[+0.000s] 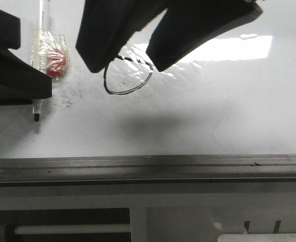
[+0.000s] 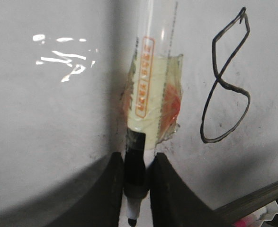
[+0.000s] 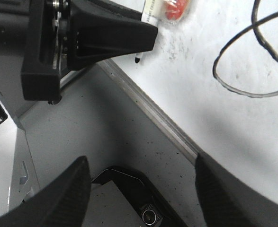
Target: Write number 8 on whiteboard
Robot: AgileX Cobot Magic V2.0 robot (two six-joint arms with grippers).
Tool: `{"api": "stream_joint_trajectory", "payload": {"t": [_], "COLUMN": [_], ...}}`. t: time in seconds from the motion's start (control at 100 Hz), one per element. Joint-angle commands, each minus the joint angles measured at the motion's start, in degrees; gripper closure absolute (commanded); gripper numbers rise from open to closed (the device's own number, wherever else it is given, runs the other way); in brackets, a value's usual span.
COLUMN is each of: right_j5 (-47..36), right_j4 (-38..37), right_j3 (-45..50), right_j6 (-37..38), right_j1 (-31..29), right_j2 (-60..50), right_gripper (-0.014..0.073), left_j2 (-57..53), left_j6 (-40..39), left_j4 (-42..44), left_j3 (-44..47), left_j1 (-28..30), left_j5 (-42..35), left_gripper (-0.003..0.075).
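Observation:
The whiteboard point(image 1: 213, 111) fills the upper part of the front view. The number 8 point(image 2: 216, 71) shows whole in the left wrist view, a thin black outline. In the front view only its lower loop point(image 1: 122, 92) shows below my right gripper point(image 1: 145, 63), which hangs open and empty over it. My left gripper point(image 1: 16, 85) is at the left, shut on a marker point(image 2: 136, 165) with yellowish tape and a red patch on its barrel; the tip point(image 1: 36, 117) is bare. In the right wrist view my right gripper point(image 3: 139, 189) is wide open, with the lower loop point(image 3: 257, 96) and left gripper point(image 3: 82, 38) beyond.
A grey metal rail point(image 1: 148, 169) runs along the board's bottom edge, with a grey surface point(image 3: 105, 132) and dark machine parts below it. Faint grey smudges point(image 1: 72, 93) lie between marker and figure. Something pink point(image 2: 266, 220) shows past the rail.

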Motion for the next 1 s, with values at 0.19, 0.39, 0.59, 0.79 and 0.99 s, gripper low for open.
{"api": "stream_joint_trajectory", "payload": {"t": [0.19,0.39,0.59,0.79,0.99], "right_j5": [-2.52,-3.91,-4.43,-5.35,-8.51], "right_j4": [0.55,0.93,0.93,-0.42,-3.59], "right_j3": [-1.45,-1.45,-1.45,-1.45,-1.36], "right_j6": [-0.27,-0.27,-0.27,-0.27,-0.27], "right_j1": [-0.07,-0.07,-0.07,-0.07,-0.07], "right_j2": [-1.10,-1.10,-1.10,-1.10,-2.03], "right_gripper": [0.0177,0.0177,0.0178,0.0454,0.0657], "left_j2": [-0.22,-0.22,-1.11,-5.51,-13.42], "left_j6": [-0.60,-0.60,-0.60,-0.60,-0.60], "left_j4": [-0.12,-0.23,-2.45,-2.45,0.76], "left_j3": [-1.79,-1.79,-1.79,-1.79,-1.79], "left_j1": [0.22,0.22,0.22,0.22,0.22], "left_j5": [-1.80,-1.02,0.64,1.73,2.94], "left_gripper": [0.0692,0.0413,0.0370,0.0370,0.0507]}}
